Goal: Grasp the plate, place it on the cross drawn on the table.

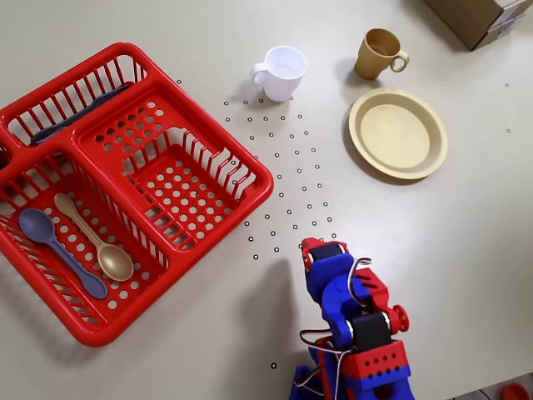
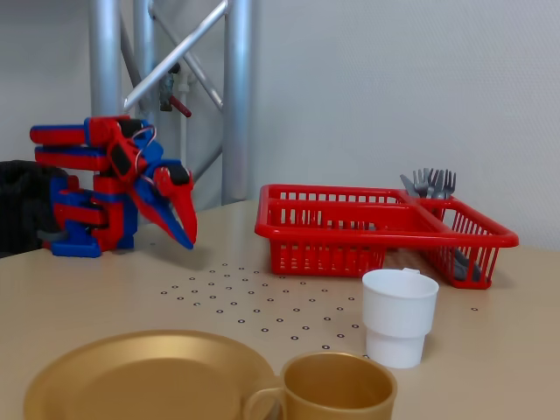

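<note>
Plate [image 1: 398, 133]: lying flat toward the table's [image 1: 466, 242] far right corner in the overhead view, well apart from the arm.
Gripper [image 1: 321, 247]: folded back near the near edge, fingers pointing down above the dot grid [image 1: 287, 179], jaws looking pressed together, holding nothing.
Tan mug [image 1: 379, 53]: standing just beyond the plate.
White mug [image 1: 281, 72]: sitting left of the tan one.
Basket [image 1: 125, 183]: taking up the left side, holding two spoons [image 1: 83, 246].
Cross: not discernible.
</note>
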